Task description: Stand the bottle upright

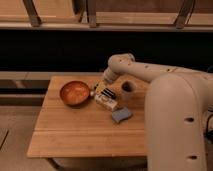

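Observation:
The small cream-white bottle (106, 103) lies on its side on the wooden table (75, 135), just right of the orange bowl (75, 93). My gripper (100, 90) reaches down from the cream arm (150, 72) and sits at the bottle's upper left end, between it and the bowl. It is close to the bottle or touching it; I cannot tell which. A black oblong bar (109, 92) shows right by the gripper, just above the bottle.
A blue-grey pad (121, 115) lies on the table just right of and below the bottle. My own large cream body (180, 125) fills the right side and hides the table's right edge. A dark shelf front runs behind the table.

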Tool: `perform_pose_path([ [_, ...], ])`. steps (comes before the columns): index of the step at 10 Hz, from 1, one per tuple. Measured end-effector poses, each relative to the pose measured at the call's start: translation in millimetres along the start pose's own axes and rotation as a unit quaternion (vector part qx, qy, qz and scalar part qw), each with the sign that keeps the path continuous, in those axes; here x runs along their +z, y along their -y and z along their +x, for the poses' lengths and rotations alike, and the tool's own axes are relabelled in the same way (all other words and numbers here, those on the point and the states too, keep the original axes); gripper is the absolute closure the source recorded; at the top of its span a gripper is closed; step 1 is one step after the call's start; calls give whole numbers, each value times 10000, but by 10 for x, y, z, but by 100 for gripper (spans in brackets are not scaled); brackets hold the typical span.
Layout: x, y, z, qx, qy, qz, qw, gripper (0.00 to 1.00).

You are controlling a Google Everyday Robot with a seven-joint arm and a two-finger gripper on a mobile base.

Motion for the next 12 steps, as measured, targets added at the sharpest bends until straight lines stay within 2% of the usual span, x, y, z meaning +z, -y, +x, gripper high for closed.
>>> perform_pose_path([
  [2, 54, 50, -54, 73, -109, -107, 9999, 20],
  [8, 88, 55, -83, 82, -191, -104, 9997, 20],
  [10, 319, -346, -131, -246, -370, -532, 9976, 20],
  [11, 451, -569, -164, -433, -489, -766, 9949, 20],
  [12, 535, -690, -164, -534, -593, -915, 9926, 20],
])
